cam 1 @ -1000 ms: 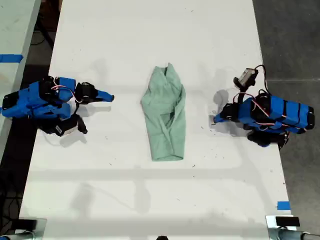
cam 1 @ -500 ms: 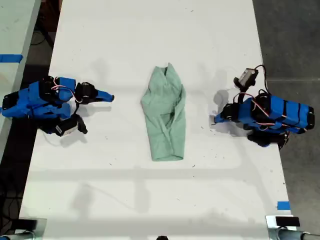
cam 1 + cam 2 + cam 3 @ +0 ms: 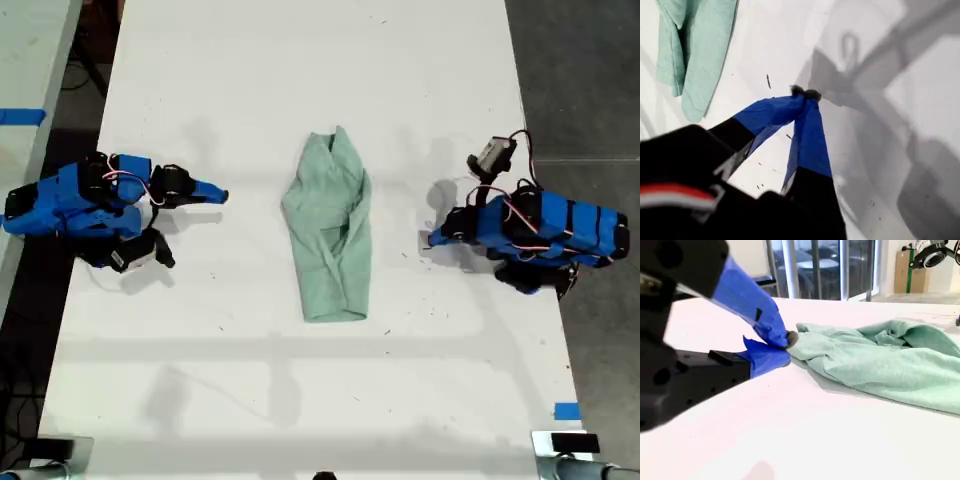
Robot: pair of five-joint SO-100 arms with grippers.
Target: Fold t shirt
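Nothing has moved since a moment ago. The t shirt [image 3: 330, 230] lies in the same spot in the middle of the white table [image 3: 300, 60], long and wrinkly, with its wider end toward the bottom of the exterior view. My first gripper [image 3: 432, 238] stays on the exterior view's right, near the t shirt but not touching it. Its blue fingers [image 3: 807, 130] are pressed together with nothing between them. My second gripper [image 3: 218, 193] stays on the exterior view's left, low over the table and well apart from the t shirt. Its tips are together too, with nothing in them.
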